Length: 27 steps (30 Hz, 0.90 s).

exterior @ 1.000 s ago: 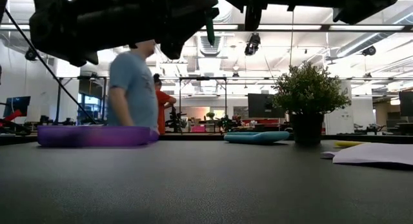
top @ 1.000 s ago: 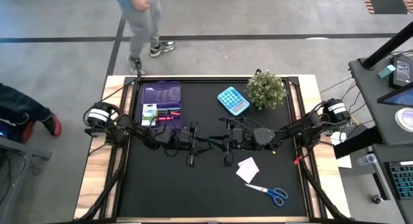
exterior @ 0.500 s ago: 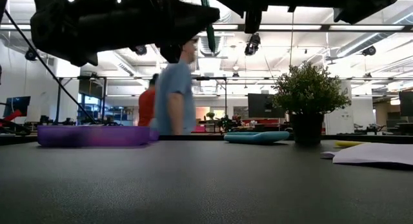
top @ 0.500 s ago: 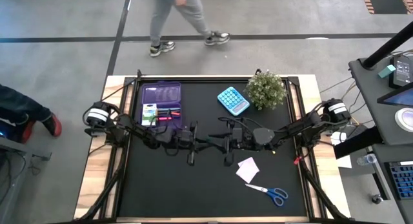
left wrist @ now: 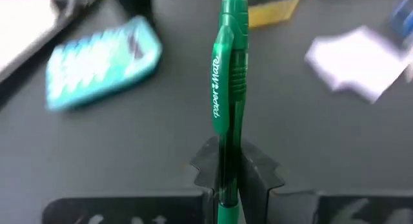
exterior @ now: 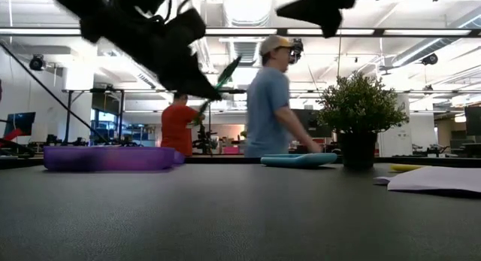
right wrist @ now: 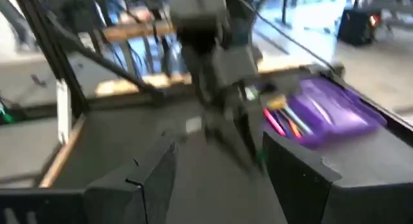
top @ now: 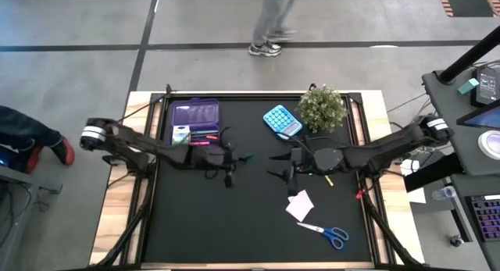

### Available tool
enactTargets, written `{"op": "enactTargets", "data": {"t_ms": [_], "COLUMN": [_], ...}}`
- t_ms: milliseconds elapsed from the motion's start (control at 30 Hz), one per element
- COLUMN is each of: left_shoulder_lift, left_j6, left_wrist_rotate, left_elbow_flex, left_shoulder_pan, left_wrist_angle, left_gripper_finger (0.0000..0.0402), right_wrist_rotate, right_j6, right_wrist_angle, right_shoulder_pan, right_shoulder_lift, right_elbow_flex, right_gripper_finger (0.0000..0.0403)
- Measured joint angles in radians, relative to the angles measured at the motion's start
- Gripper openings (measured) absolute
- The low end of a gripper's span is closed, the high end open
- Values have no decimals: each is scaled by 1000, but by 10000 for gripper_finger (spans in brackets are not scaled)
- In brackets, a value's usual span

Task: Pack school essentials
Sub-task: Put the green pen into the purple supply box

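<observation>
My left gripper (top: 232,162) hangs above the table's middle, shut on a green pen (left wrist: 227,82), which shows in the high view (top: 245,157) and the low view (exterior: 222,71). My right gripper (top: 275,166) hangs a little to its right, open and holding nothing; its fingers (right wrist: 151,179) stand wide apart. A translucent purple case (top: 195,119) at the far left holds a green-white pack (top: 180,136) and red and pink pens (top: 205,138). A pale paper square (top: 299,205), blue-handled scissors (top: 326,233) and a yellow pen (top: 329,180) lie flat on the mat at the right. My left gripper pinches the green pen's barrel below its clip between its two fingers. The pen runs on ahead of the fingers, in line with them, toward the table's right. It is lifted clear of the table and slants upward in the low view.
A teal calculator (top: 281,121) and a leafy potted plant (top: 322,107) stand at the far right of the mat. A person (top: 273,21) walks past beyond the far edge. The black mat (top: 234,224) is bare at the near left.
The green pen, earlier between both grippers, is now in my left gripper alone. My right gripper has let go and stayed near the table's middle. The left arm has stretched out, and the pen has tipped from upright to a slant. The person has walked rightward.
</observation>
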Motion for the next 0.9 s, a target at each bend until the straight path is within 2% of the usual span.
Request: {"op": "enactTargets", "data": {"t_ms": [167,233,300,500,667,900], "left_shoulder_lift": [-62,-59,-54,-49,-49,-49], "left_j6": [5,27,91,344,365,371], "left_wrist_rotate": [-3,-3,0,57,61,61], "left_elbow_flex": [162,210,231,209,199,118], "left_shoulder_pan": [95,148,203,328,387,427], "left_wrist_angle": [-651,-846,-974,-991,-1009,-996], "left_gripper_finger": [12,12,12,12,12,12], "right_wrist_rotate": [78,101,121,121,121,121], "right_j6": [57,66,66,60,56,48], "right_wrist_angle": [-217,-257,-269,-269,-262,-261], "right_shoulder_pan": [2,4,8,10,9,9], "right_shoulder_lift": [-91,-108,-114,-90,-67,-68], "right_elbow_flex": [0,0,-1,-2,-2,-2], "right_gripper_finger": [215,215,215,214,214,214]}}
